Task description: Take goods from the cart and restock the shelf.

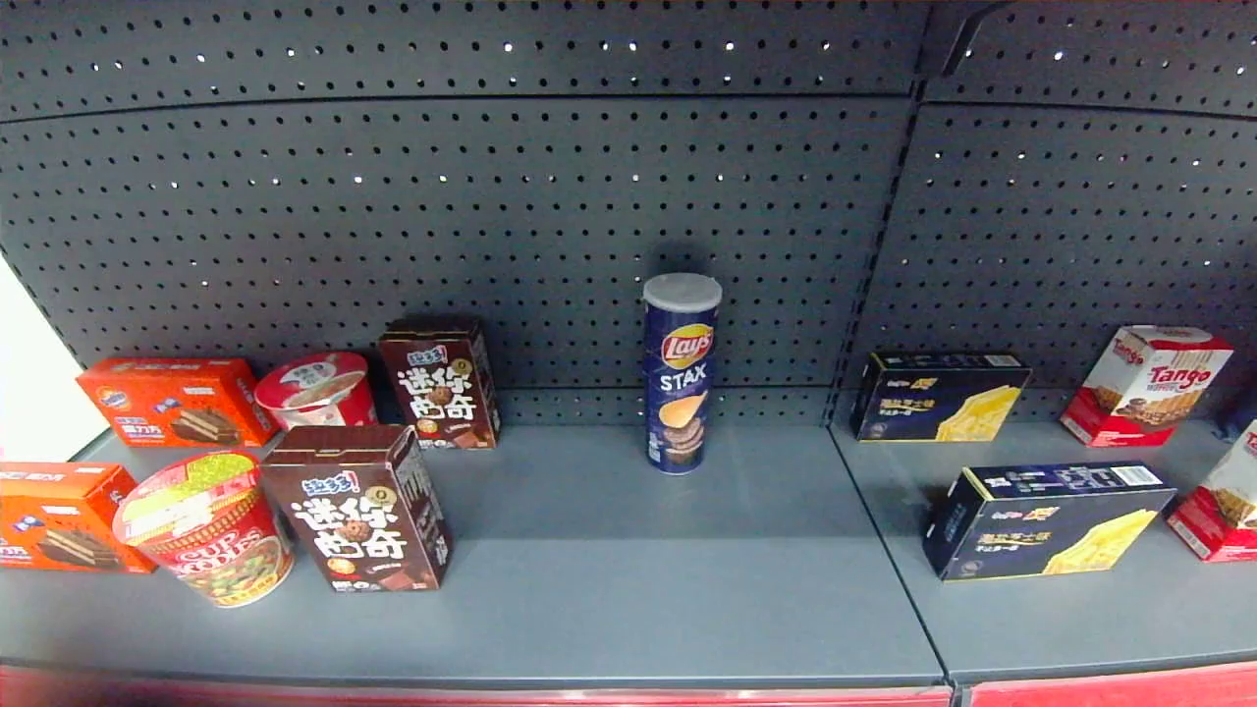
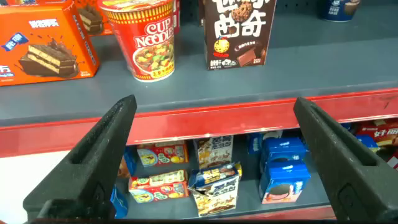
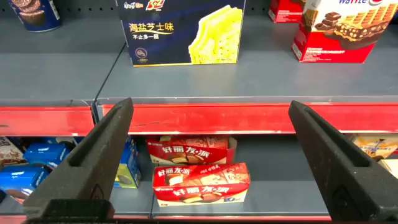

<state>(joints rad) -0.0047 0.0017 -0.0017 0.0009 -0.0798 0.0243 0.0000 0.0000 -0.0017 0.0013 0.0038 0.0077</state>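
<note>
- Left gripper [image 2: 214, 107]: level, facing the red front edge of the shelf [image 2: 205, 90], before the cup noodles [image 2: 148, 37] and brown box [image 2: 239, 31]; fingers [image 2: 99, 155] spread wide, empty.
- Right gripper [image 3: 211, 106]: same level pose at the red edge, facing the dark blue box [image 3: 183, 31]; fingers [image 3: 93, 162] spread wide, empty.
- Chip can [image 1: 681, 373]: upright mid-shelf, near the pegboard [image 1: 491, 196], well apart from the boxes.

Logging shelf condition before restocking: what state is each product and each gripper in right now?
Tall blue chip can: upright, lid on.
Front brown cookie box: upright, closed.
Rear brown cookie box: upright, closed.
Front red noodle cup: upright, lid on.
Front navy wafer box: standing on its long edge, closed.
Left gripper: open, empty.
Right gripper: open, empty.
</note>
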